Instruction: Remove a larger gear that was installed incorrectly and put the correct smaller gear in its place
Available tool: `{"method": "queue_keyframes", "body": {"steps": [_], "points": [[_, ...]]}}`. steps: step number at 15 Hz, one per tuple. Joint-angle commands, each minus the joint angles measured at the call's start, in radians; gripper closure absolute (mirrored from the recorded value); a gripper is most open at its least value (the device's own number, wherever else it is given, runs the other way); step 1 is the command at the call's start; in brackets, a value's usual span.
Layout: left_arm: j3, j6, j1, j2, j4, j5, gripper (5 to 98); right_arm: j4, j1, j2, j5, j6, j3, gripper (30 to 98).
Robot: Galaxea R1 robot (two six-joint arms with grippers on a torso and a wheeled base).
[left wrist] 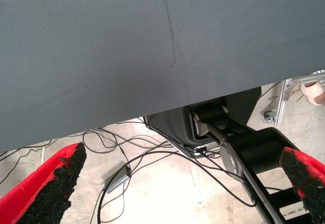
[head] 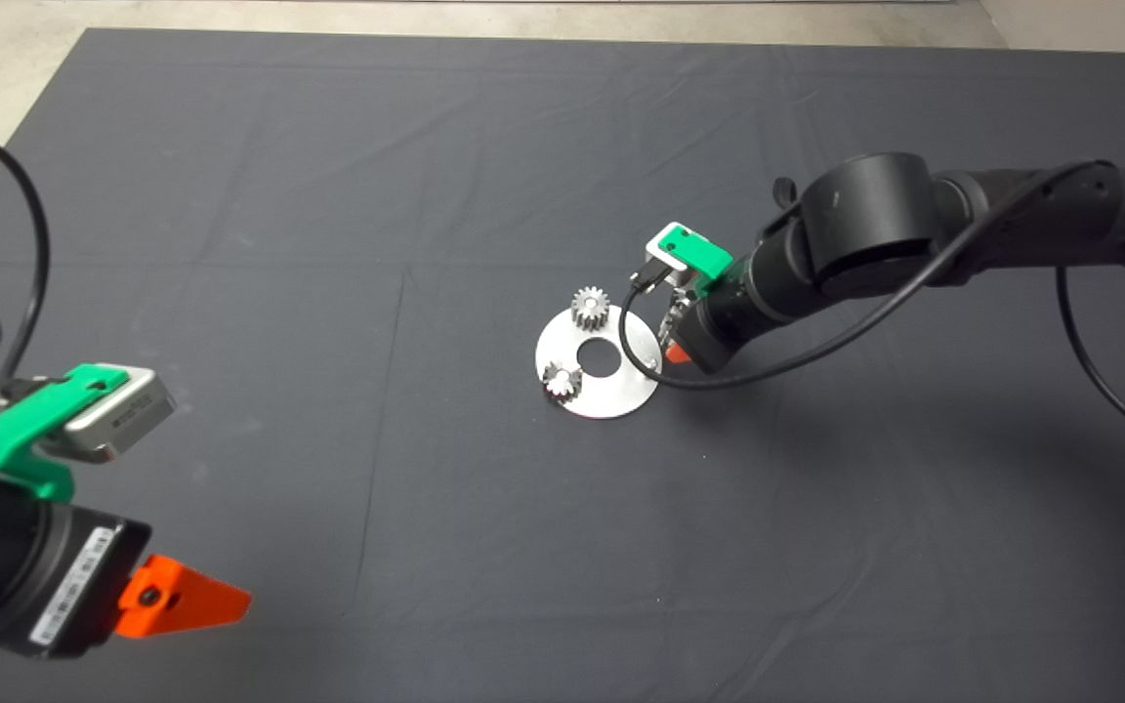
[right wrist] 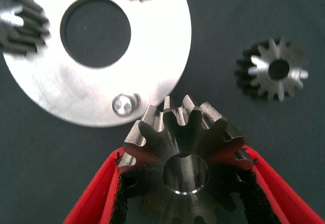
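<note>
Gripper left [head: 182, 598] idled released near the table's left edge; right gripper [right wrist: 185, 183] clenched the larger gear [right wrist: 185, 158] beside the disc [right wrist: 152, 82]. Steel, heavy, slippery: pads belong across opposite teeth. Smaller gear [right wrist: 274, 69] lay nearby.

Right gripper [right wrist: 188, 183] clamped on the larger gear [right wrist: 185, 153]; left gripper [left wrist: 177, 183] parked, fingers spread.

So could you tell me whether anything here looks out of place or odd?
The round steel plate has a bare peg at its rim, while two gears sit on the other posts. The right gripper holds the larger gear beside that peg, and the smaller gear lies loose on the mat.
</note>
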Motion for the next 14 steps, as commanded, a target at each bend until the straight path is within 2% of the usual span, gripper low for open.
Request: {"method": "queue_keyframes", "body": {"steps": [1, 2, 6, 8, 10, 14], "points": [[0.014, 0.006, -0.014, 0.000, -0.014, 0.000, 5.5, 0.019, 0.026, -0.063, -0.019, 0.018, 0.060, 80.9], [0.013, 0.006, -0.014, -0.001, -0.014, 0.000, 5.5, 0.017, 0.018, -0.081, -0.027, 0.018, 0.070, 80.9], [0.004, -0.006, -0.012, 0.013, -0.015, 0.003, 5.5, 0.010, -0.061, -0.150, -0.028, 0.019, 0.171, 80.9], [-0.003, -0.009, -0.014, 0.043, -0.015, 0.003, 5.5, -0.036, -0.096, -0.162, -0.028, 0.019, 0.173, 80.9], [-0.003, -0.009, -0.014, 0.041, -0.015, 0.003, 5.5, -0.109, -0.143, -0.166, -0.030, 0.019, 0.174, 80.9], [-0.003, -0.009, -0.012, 0.037, -0.015, 0.006, 5.5, -0.153, -0.169, -0.175, -0.028, 0.019, 0.174, 80.9]]}}
